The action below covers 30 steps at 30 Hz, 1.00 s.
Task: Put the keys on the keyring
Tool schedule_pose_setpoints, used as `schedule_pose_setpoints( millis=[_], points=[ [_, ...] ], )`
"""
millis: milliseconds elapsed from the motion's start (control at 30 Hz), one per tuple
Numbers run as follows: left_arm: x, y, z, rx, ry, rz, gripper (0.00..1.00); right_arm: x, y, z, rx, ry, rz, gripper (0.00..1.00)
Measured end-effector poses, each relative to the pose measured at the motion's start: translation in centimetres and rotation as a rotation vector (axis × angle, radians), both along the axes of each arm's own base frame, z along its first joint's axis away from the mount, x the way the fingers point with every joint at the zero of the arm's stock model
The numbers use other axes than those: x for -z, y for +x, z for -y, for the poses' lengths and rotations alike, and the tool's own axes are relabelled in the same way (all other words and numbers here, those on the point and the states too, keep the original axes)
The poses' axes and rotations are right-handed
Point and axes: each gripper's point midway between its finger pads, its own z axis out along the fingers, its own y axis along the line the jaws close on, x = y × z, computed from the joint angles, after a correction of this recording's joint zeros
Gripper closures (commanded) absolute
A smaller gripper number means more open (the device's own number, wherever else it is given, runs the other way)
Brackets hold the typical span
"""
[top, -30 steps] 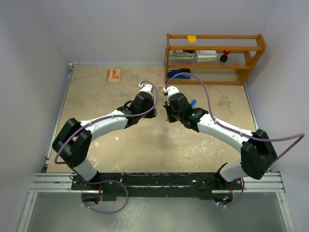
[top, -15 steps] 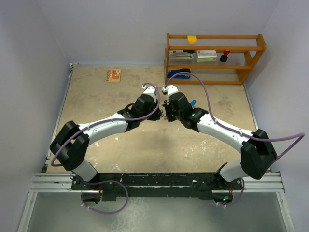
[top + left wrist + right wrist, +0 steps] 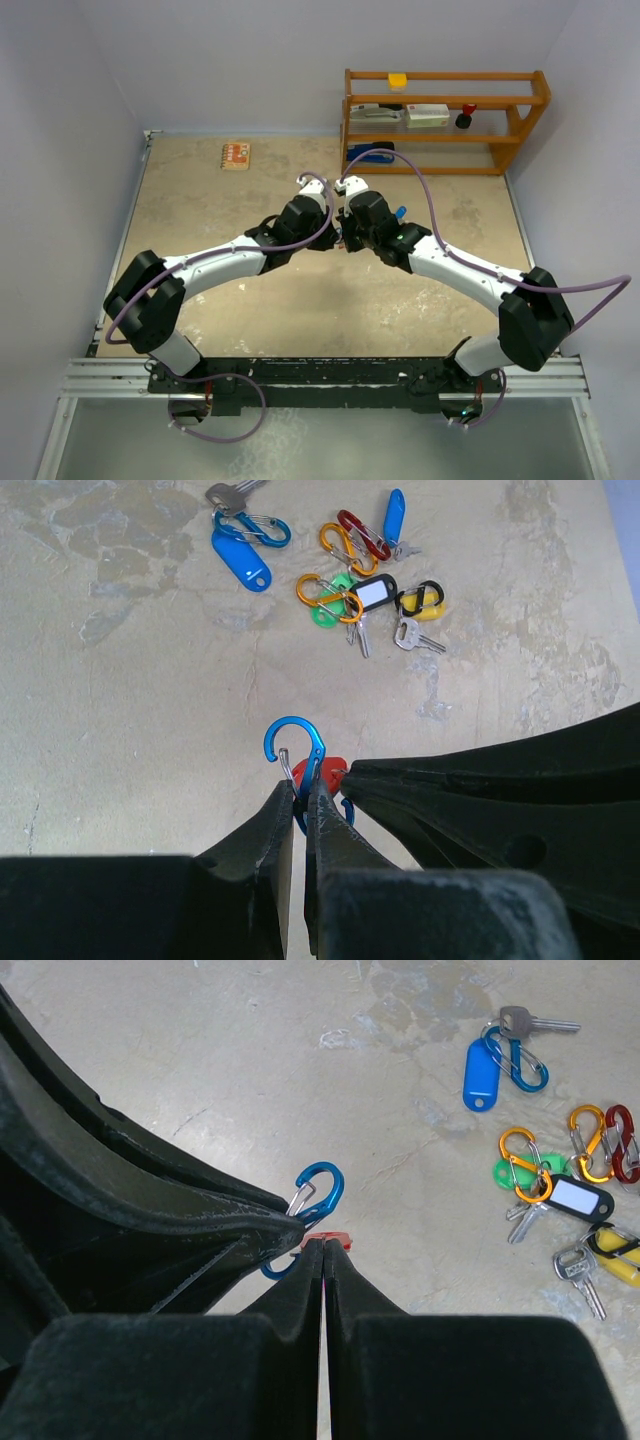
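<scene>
Two pincers meet tip to tip low over the desk [image 3: 130, 730]. The left pincer [image 3: 299, 792] is pressed together on the lower loop of the blue clip [image 3: 272, 740]. The clip's upper loop stands free just past the fingertips, with its silver gate showing.

Touching the blue clip on its right-arm side is the red key [image 3: 330, 772]. Only its plastic head peeks out; the blade is hidden. The right pincer [image 3: 323, 1250] is closed to a hairline and pinches that red head at its very tips, so the head sits against the clip's middle.

The loose keys [image 3: 372, 592] lie on the desk well beyond the blue clip, on the side away from the arm bases. Among them are a black-tagged key with a white label, a yellow one, a green one and a blue one, mixed with orange, red and black clips. At one side of that scatter are a large blue tag [image 3: 240, 558] and a grey key [image 3: 222, 494], joined to a second blue clip.
</scene>
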Motion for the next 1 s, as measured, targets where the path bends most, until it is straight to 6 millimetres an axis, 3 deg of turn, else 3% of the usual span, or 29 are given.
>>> schedule_pose_setpoints(
  millis=[1000],
  points=[
    [0.66,-0.55,0.54,0.019,0.010,-0.012,1.00,-0.01,0.02,0.04,-0.009,-0.008,0.005,1.00]
  ],
)
